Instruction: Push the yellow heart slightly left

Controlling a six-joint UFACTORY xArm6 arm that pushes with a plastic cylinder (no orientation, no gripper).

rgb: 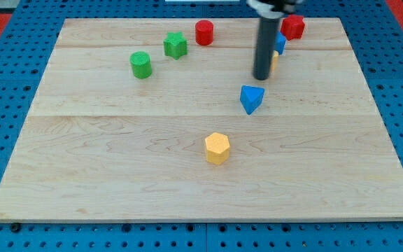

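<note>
My tip (pixel 262 77) is the lower end of the dark rod, at the view's upper right of the wooden board (pixel 117 175). Just to its right, a thin yellow sliver shows from behind the rod; this is the yellow heart (pixel 275 63), mostly hidden, and its shape cannot be made out. The tip is at the heart's left side, and I cannot tell whether they touch. A blue block (pixel 280 43), also partly hidden, sits just above the heart. A red block (pixel 293 26) lies above that, near the board's top edge.
A blue triangular block (pixel 251 99) lies just below the tip. A yellow hexagon (pixel 217 148) sits near the board's middle. A red cylinder (pixel 203 32), a green star (pixel 175 45) and a green cylinder (pixel 140 64) lie at the upper left.
</note>
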